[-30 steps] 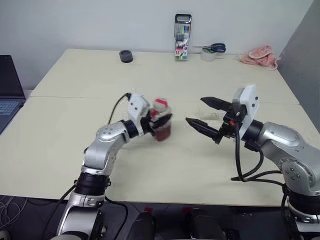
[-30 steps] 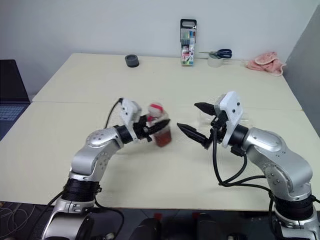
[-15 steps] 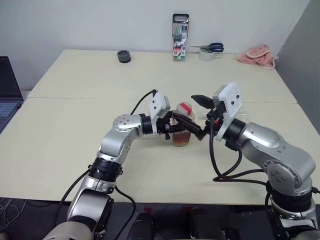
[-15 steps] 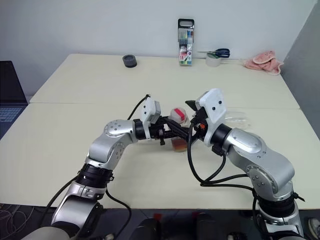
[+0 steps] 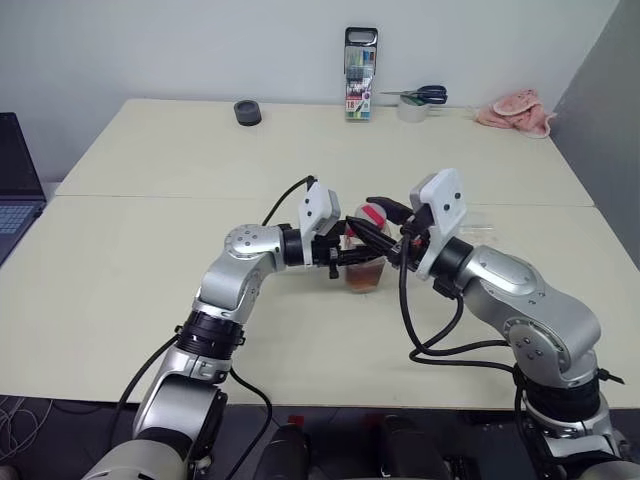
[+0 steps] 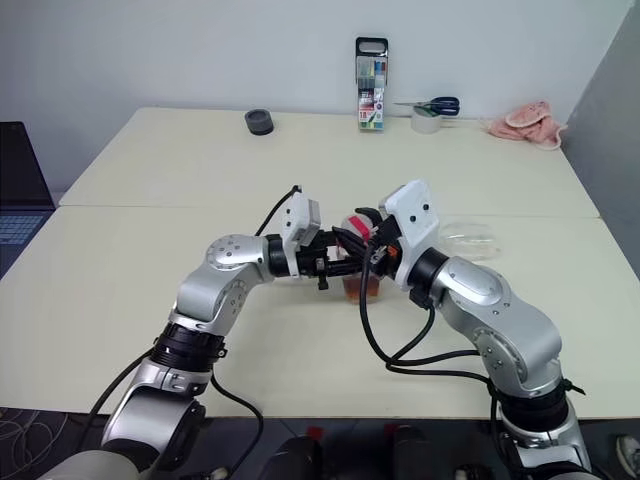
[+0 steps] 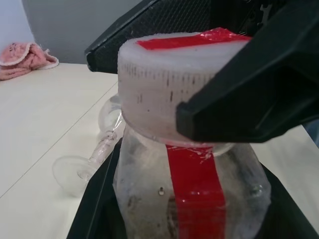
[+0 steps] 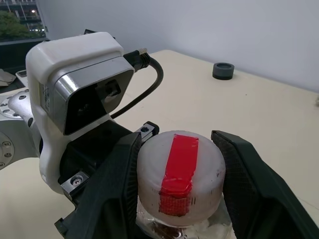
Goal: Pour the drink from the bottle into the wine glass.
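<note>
The bottle [image 5: 365, 272] stands upright near the middle of the table [image 5: 150, 260], with the reddish-brown drink [image 5: 364, 281] in its lower part. My left gripper [image 5: 352, 256] reaches in from the left and is shut on the bottle's body. My right gripper [image 5: 378, 216] comes from the right at cap height. Its fingers [image 8: 119, 174] press both sides of the white cap with a red strip [image 8: 180, 169]. The wine glass [image 6: 468, 238] lies on its side on the table behind my right arm, with its stem and foot [image 7: 75, 169] toward the bottle.
A pen case [image 5: 361, 75] stands at the far edge, with a black round object [image 5: 247, 112] to its left. Scissors on a tape roll [image 5: 415, 100] and a pink cloth [image 5: 515, 110] lie at the far right. A laptop [image 5: 12, 190] sits at the left edge.
My two hands have come together. The right gripper, open and apart from the bottle a second ago, has moved left over the cap and closed onto it. The left gripper still holds the bottle.
</note>
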